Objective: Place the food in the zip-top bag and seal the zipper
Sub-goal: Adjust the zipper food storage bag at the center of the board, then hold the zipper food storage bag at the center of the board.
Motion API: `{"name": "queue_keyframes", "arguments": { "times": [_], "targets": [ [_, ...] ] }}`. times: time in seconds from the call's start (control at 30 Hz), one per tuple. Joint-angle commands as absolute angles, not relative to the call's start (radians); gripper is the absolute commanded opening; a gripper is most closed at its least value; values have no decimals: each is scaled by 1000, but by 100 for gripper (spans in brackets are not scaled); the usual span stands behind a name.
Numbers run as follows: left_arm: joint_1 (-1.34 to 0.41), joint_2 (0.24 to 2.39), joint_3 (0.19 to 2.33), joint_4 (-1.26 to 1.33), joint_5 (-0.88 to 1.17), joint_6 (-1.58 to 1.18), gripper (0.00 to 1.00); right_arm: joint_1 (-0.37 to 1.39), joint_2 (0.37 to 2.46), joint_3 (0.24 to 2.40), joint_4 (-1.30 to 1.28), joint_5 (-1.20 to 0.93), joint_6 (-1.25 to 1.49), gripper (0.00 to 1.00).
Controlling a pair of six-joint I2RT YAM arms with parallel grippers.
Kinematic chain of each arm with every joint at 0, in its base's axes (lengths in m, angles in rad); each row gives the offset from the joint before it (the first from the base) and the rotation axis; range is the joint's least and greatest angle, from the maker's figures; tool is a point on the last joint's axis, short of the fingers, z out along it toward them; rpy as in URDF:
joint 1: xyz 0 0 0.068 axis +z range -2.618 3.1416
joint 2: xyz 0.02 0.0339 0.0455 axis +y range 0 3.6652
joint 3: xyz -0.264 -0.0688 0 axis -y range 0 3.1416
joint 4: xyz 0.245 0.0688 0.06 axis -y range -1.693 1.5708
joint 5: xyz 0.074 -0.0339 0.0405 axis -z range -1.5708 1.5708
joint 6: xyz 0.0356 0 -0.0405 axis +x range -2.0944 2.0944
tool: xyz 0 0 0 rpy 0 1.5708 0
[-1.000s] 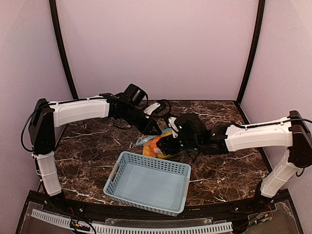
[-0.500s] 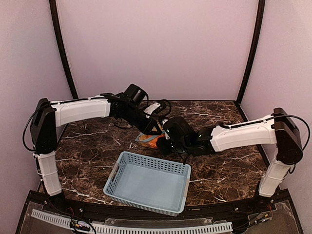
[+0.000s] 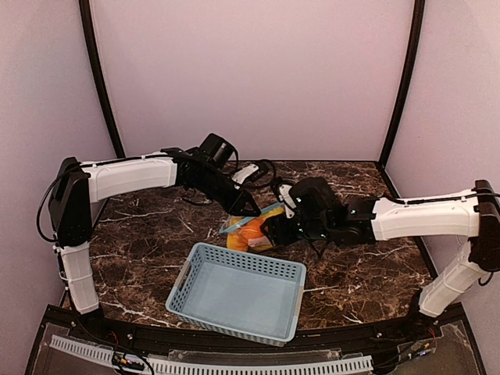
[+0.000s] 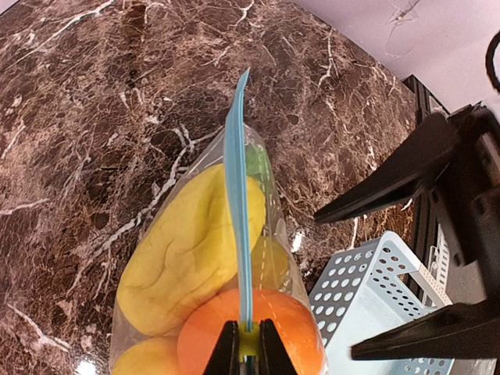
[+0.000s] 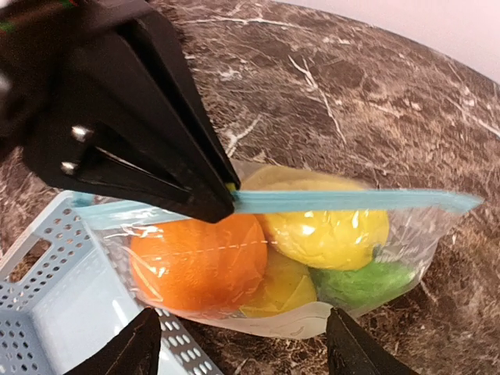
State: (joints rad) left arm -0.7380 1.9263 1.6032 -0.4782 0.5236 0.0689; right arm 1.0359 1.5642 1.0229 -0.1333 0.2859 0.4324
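Zip-top bag point(image 3: 251, 229): clear and crinkled, it hangs mouth-up from the left end effector, just beyond the far rim of the basket and between the two arms. Whether its bottom touches the desk cannot be told.
Zipper point(image 5: 351, 201): the light blue strip runs level along the top of the bag in the right wrist view. The left wrist view shows it edge-on, as one thin line.
Food point(image 5: 269, 291): inside the bag are a round orange point(image 5: 195, 262), yellow fruits point(image 5: 328, 230) and a green piece point(image 5: 367, 281). The green one is plainest from the right wrist camera.
Left end effector point(image 4: 248, 351): pinched narrow partway along the zipper, directly above the orange.
Right end effector point(image 5: 238, 355): spread wide and holding nothing, its fingers near the side of the bag.
Basket point(image 3: 234, 293): light blue and perforated, on the desk between the bag and the arm bases. Only the top view shows it whole.
Desk point(image 3: 141, 234): dark marbled stone.
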Motion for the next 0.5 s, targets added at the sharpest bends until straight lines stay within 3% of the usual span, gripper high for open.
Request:
{"name": "queue_keyframes", "arguments": {
  "times": [0.0, 0.47],
  "targets": [
    [-740, 1884, 1626, -513, 603, 149, 1, 994, 1436, 966, -119, 112, 304, 72],
    [-751, 1826, 1605, -572, 849, 327, 1, 729, 1223, 881, -136, -416, 103, 84]
  ]
}}
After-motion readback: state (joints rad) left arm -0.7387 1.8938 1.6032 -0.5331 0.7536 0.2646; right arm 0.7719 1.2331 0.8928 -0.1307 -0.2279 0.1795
